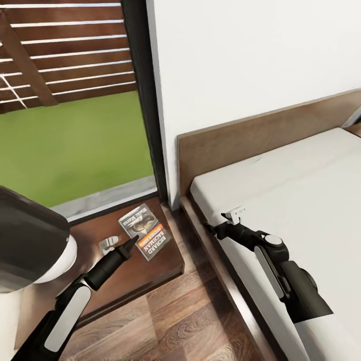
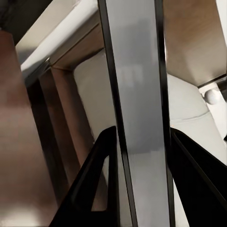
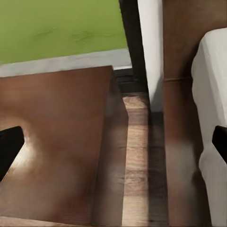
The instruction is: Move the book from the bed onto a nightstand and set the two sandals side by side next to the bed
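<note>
Upper left of the head view: window [image 1: 75, 100] onto a green lawn [image 1: 70, 150], with a slatted wooden fence [image 1: 65, 45] behind.

Lower left: nightstand [image 1: 100, 281] below the window, just beside the bed frame. Above its top, toward the far right corner: the book [image 1: 145, 231], held in the left gripper, cover up, turned askew.

Left gripper [image 1: 132, 242] reaching up from the lower left, tip at the book's near edge, holding it. In the left wrist view [image 2: 142, 132], fingers [image 2: 94, 184] spread well apart, the book between them, edge-on, a pale upright strip.

Centre: narrow run of plank floor [image 1: 190, 321] between nightstand and bed; white wall [image 1: 250, 55] above.

Right: bed [image 1: 220, 271] with brown headboard [image 1: 260, 135] and light grey mattress [image 1: 311, 200].

Right gripper [image 1: 210, 228] over the mattress's left edge near the headboard, pointing toward the nightstand. In the right wrist view [image 3: 113, 146], one fingertip [image 3: 9, 151] at each side edge of the frame, spread wide, holding nothing; nightstand top [image 3: 61, 132], floor strip [image 3: 137, 161] and mattress corner [image 3: 213, 75] below.
</note>
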Motion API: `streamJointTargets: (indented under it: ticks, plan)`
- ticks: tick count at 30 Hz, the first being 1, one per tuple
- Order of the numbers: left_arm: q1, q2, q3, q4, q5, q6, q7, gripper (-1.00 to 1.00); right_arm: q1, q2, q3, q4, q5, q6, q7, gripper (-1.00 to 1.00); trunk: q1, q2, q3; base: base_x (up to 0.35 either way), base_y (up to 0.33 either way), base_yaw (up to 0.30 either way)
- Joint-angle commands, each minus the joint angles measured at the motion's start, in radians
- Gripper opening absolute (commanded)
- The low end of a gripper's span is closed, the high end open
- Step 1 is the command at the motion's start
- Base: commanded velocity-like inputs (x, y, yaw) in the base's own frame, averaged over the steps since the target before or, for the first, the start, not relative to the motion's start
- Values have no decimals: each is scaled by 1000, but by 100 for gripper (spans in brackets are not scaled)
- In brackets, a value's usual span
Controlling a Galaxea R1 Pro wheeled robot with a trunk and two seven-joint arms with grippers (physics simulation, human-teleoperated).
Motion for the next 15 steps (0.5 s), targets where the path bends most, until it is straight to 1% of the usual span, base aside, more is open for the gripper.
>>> streamJointTargets:
  ticks: [1,3,5,8,10,12,15]
  plan:
    - [-1,1,-1,0,16,7,-2,-100,0,-1,1,-1,-10,8,-2,100,0,0,-1,0,0,276]
    - [0,2,0,3,18,7,-3,-100,0,-1,1,-1,-10,8,-2,100,0,0,-1,-14,-5,276]
    - [1,2,0,5,19,6,-3,-100,0,-1,1,-1,-10,8,-2,100,0,0,-1,-151,-106,276]
    - [1,2,0,6,19,6,-3,-100,0,-1,1,-1,-10,8,-2,100,0,0,-1,-197,-169,276]
    - [1,2,0,7,20,6,-3,-100,0,-1,1,-1,-10,8,-2,100,0,0,-1,-88,-219,276]
    - [1,3,0,12,20,6,-4,-100,0,-1,1,-1,-10,8,-2,100,0,0,-1,31,-195,276]
    - [1,4,0,21,22,6,-7,-100,0,-1,0,-1,-10,8,-2,100,0,0,-1,101,-75,245]
